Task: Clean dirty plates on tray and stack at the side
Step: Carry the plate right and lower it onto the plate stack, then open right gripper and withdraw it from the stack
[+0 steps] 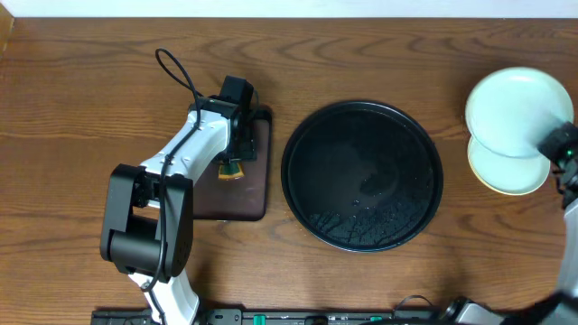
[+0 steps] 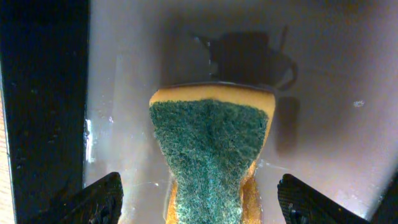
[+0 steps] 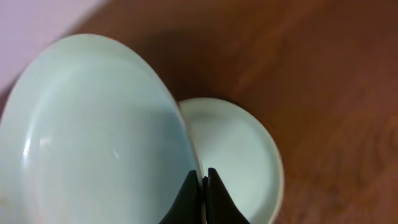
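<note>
The round black tray (image 1: pixel 361 171) lies in the middle of the table with no plate on it, only wet streaks. My right gripper (image 1: pixel 555 149) is shut on the rim of a mint-white plate (image 1: pixel 517 110) and holds it tilted at the far right; the right wrist view shows its jaws (image 3: pixel 203 186) pinching this plate (image 3: pixel 93 130). Under it a plate with a pale yellow rim (image 1: pixel 506 176) lies on the table, also seen in the right wrist view (image 3: pixel 239 155). I cannot tell whether another plate lies beneath. My left gripper (image 2: pixel 199 205) is open around a sponge.
A green-and-yellow sponge (image 2: pixel 208 149) lies on the small rectangular dark brown tray (image 1: pixel 257 194), left of the black tray; it also shows in the overhead view (image 1: pixel 232 170). The left arm's base stands at the front left. Bare wooden table surrounds both trays.
</note>
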